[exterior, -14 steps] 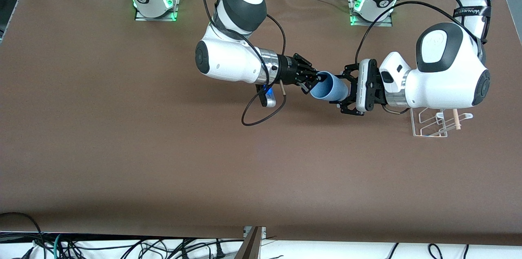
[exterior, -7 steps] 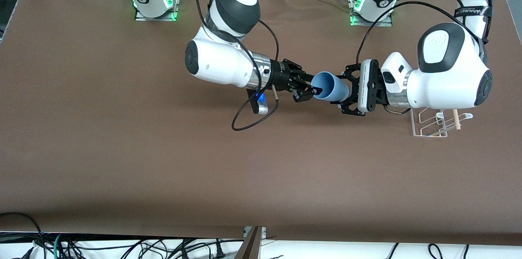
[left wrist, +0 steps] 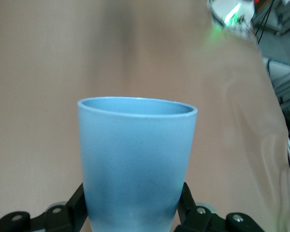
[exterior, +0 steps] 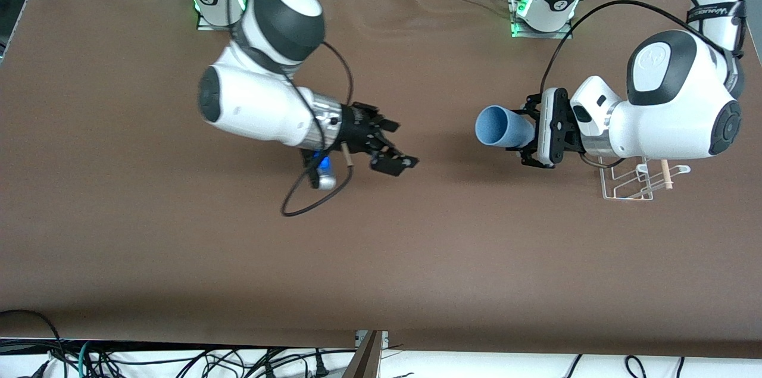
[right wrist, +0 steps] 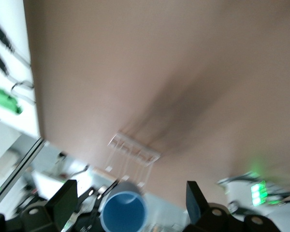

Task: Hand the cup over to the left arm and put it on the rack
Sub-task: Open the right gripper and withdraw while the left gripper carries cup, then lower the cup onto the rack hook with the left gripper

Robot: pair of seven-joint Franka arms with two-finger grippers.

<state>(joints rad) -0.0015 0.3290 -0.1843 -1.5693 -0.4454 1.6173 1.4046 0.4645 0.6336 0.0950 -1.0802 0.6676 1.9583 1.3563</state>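
Observation:
The light-blue cup (exterior: 503, 127) lies sideways in the air, held by its base in my left gripper (exterior: 528, 131), which is shut on it; its open mouth faces the right arm. In the left wrist view the cup (left wrist: 137, 159) fills the space between the black fingers (left wrist: 71, 208). My right gripper (exterior: 396, 146) is open and empty over the table's middle, well apart from the cup; in the right wrist view (right wrist: 128, 200) its fingers stand wide and the cup (right wrist: 124, 211) shows farther off. The white wire rack (exterior: 636, 177) stands on the table under the left arm's wrist.
A black cable loop (exterior: 309, 199) hangs from the right wrist over the table. The brown table (exterior: 178, 247) has bare surface toward the front camera. Both arm bases with green lights stand at the table's edge farthest from the camera.
My right gripper has let go of the cup's rim and pulled away toward the right arm's end. My left gripper, holding the cup, has shifted slightly toward the rack.

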